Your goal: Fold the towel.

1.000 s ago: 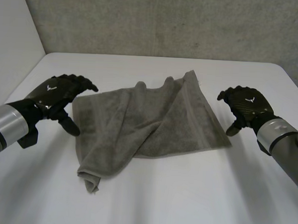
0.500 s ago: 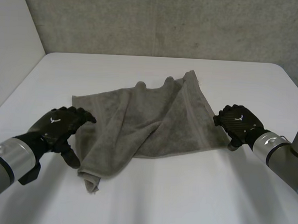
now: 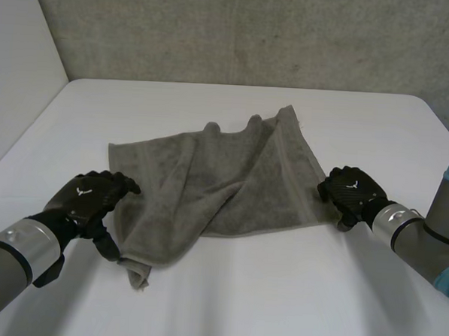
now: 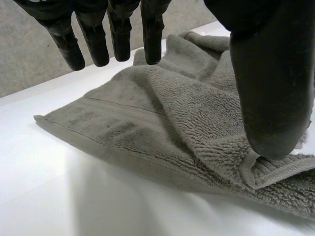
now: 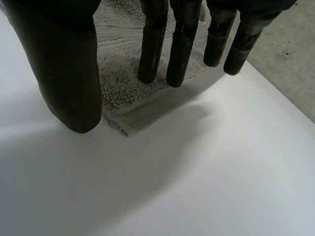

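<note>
A grey towel point(image 3: 224, 183) lies rumpled and partly doubled over on the white table point(image 3: 278, 299). My left hand point(image 3: 87, 198) is low at its near-left edge, open. In the left wrist view the fingers point(image 4: 120, 29) hang straight above the towel point(image 4: 187, 118) and the thumb point(image 4: 270, 88) rests at a turned-up bit of the edge. My right hand point(image 3: 351, 191) is at the towel's right corner. In the right wrist view two fingers point(image 5: 179, 44) touch the towel point(image 5: 123, 83) just inside that corner, and the thumb point(image 5: 69, 73) stands beside it, apart from them.
A grey concrete wall point(image 3: 239, 33) runs behind the table's far edge. A pale wall point(image 3: 20, 44) stands at the left. Bare tabletop lies in front of the towel and on both sides of it.
Both hands have come down and inward to the towel: the left to its near-left edge, the right to its right corner. The right hand's fingers have drawn closer together.
</note>
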